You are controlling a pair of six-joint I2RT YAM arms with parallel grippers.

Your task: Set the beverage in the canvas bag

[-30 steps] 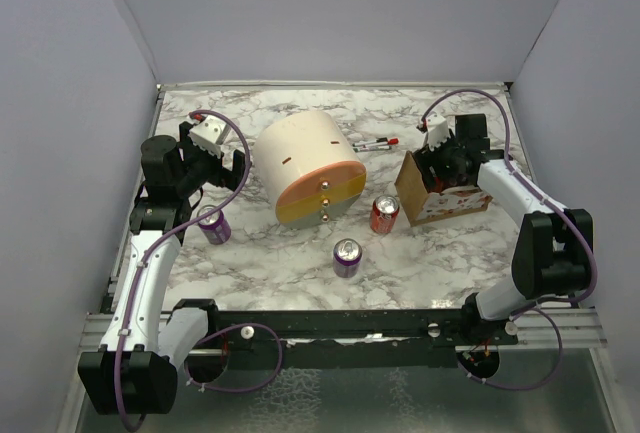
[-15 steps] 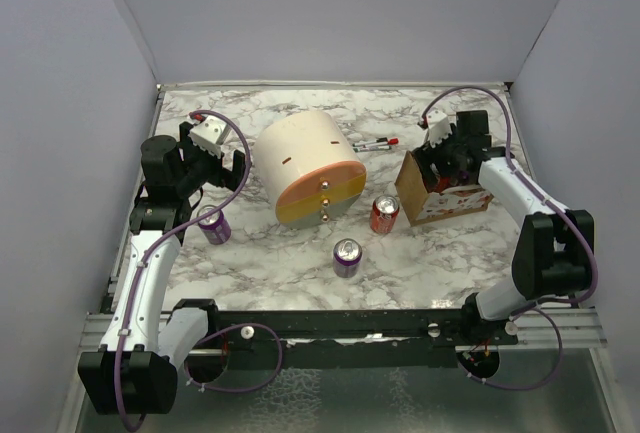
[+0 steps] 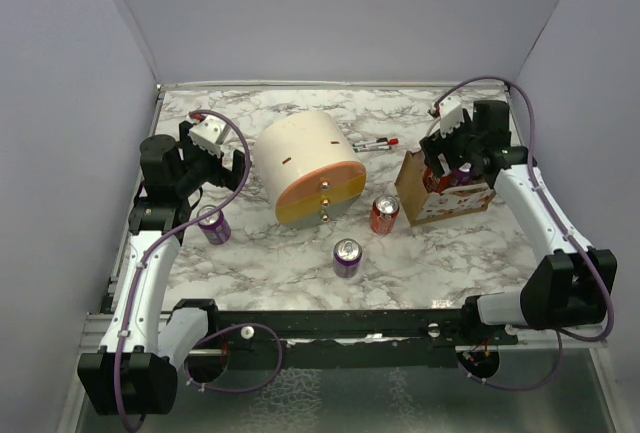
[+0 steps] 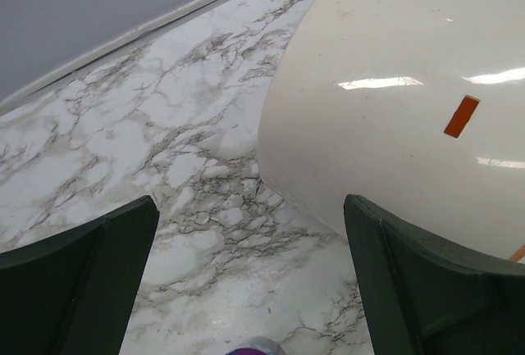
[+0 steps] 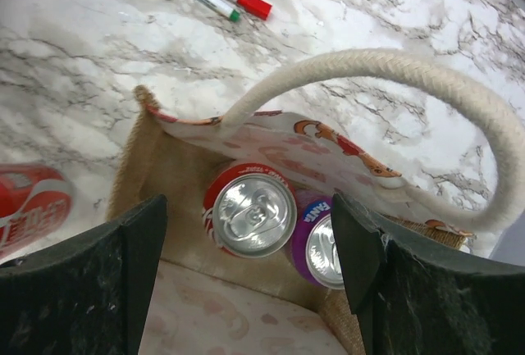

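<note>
- Right part of the top view: canvas bag point(image 3: 432, 198), upright on the marble table point(image 3: 290, 263), mouth open to above.
- Inside the bag, in the right wrist view: red can point(image 5: 250, 211) and purple can point(image 5: 320, 244), both upright, side by side, close to the whitish printed wall.
- Right gripper point(image 3: 440, 165) directly over the bag mouth, fingers spread wide, nothing between them.
- Pale rope handle point(image 5: 394, 72) arching across the upper right of the right wrist view.
- Left gripper point(image 4: 250, 203) at the left of the top view, spread wide as well, holding nothing, pointed toward the large cream-and-orange cylinder point(image 3: 308, 168) lying on its side.
- Just left of the bag: upright red can point(image 3: 384, 215).
- Lower centre of the top view: upright purple can point(image 3: 347, 257), well apart from the bag.
- Near the left arm: second purple can point(image 3: 213, 224), only its top visible at the bottom edge of the left wrist view.
- Upper centre, between cylinder and bag: three markers point(image 3: 375, 143) flat on the table.
</note>
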